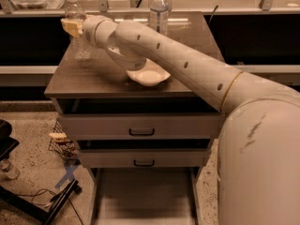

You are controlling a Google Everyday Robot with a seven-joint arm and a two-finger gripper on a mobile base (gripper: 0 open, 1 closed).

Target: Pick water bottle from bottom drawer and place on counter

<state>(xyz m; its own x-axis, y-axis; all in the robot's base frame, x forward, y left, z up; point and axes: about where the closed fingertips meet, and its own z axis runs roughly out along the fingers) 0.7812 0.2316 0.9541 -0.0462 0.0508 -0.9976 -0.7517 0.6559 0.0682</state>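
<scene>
Camera view: the gripper sits over the counter's left rear corner, its fingers clamped on the water bottle. The bottle stands upright, long axis vertical, cap up, base seemingly on the slab (bottom drawer open below). The placing step looks nearly done; the next move calls for releasing it without tipping it.

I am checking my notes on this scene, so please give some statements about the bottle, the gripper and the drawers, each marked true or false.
1. The water bottle stands upright on the counter. True.
2. The gripper is down in the bottom drawer. False: it is up at the water bottle, above the counter.
3. The bottom drawer is shut. False: it is pulled out.
4. A white bowl sits on the counter. True.
</scene>
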